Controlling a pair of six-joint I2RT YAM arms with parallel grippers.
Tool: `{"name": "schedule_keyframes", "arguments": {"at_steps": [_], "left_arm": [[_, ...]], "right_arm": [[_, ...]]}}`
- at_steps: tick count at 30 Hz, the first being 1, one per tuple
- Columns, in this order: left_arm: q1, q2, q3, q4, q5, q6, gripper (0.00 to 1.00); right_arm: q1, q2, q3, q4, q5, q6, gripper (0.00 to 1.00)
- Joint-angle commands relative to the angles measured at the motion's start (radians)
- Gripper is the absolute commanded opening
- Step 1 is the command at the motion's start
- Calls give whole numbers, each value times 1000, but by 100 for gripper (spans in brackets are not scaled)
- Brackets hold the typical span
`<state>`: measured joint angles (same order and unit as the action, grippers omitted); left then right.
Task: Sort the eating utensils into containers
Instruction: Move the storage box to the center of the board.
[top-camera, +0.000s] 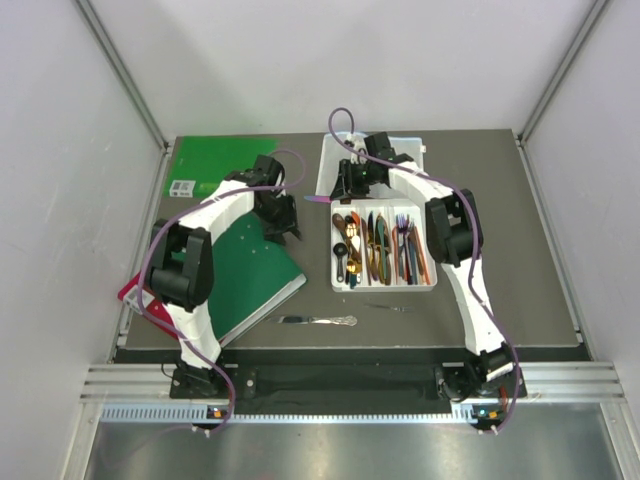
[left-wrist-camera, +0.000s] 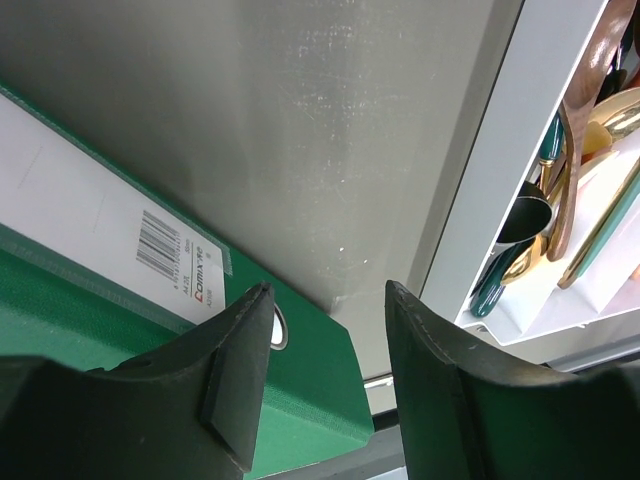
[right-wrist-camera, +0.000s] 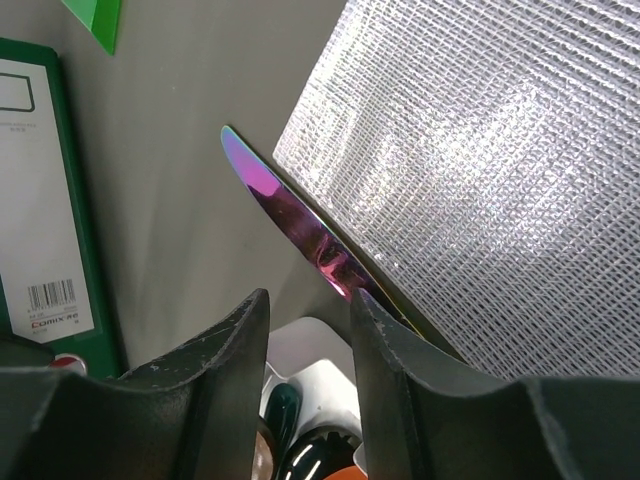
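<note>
White walls close round the dark grey table (top-camera: 500, 250) we are looking down on. Largest on it is a green binder (top-camera: 255, 270) at near left, with a flat green book (top-camera: 215, 160) far left. Right of centre we see the white compartment tray (top-camera: 385, 288), its slots already filled with assorted utensils (top-camera: 380, 245); a white mesh-textured container (top-camera: 330, 165) stands just beyond it. We find the left gripper (top-camera: 285, 225) over the binder's right edge, jaws parted on nothing. The right gripper (top-camera: 345, 188) hangs at the tray's far left corner, jaws also apart and empty, an iridescent knife (right-wrist-camera: 290, 215) lying beyond them along the mesh. A silver knife (top-camera: 318, 320) lies near the tray's near left corner.
</note>
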<state>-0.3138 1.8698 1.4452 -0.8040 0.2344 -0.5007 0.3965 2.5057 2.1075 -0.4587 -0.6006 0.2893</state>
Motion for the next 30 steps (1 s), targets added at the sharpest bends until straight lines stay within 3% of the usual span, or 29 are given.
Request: {"name": "schedule_keyframes", "arguments": {"at_steps": [1, 9, 14, 21, 30], "left_arm": [[5, 9, 1, 20, 14, 13, 54], [5, 23, 6, 15, 23, 25, 54], [5, 54, 43, 15, 31, 31, 54], [10, 66, 57, 6, 34, 36, 54], [12, 72, 60, 12, 33, 28, 54]], "right_arm": [[11, 44, 28, -57, -7, -18, 38], [-25, -100, -47, 43, 94, -10, 38], [-64, -65, 5, -47, 99, -39, 38], [-73, -70, -38, -43, 113, -49, 38], [-62, -56, -44, -101, -16, -59, 37]]}}
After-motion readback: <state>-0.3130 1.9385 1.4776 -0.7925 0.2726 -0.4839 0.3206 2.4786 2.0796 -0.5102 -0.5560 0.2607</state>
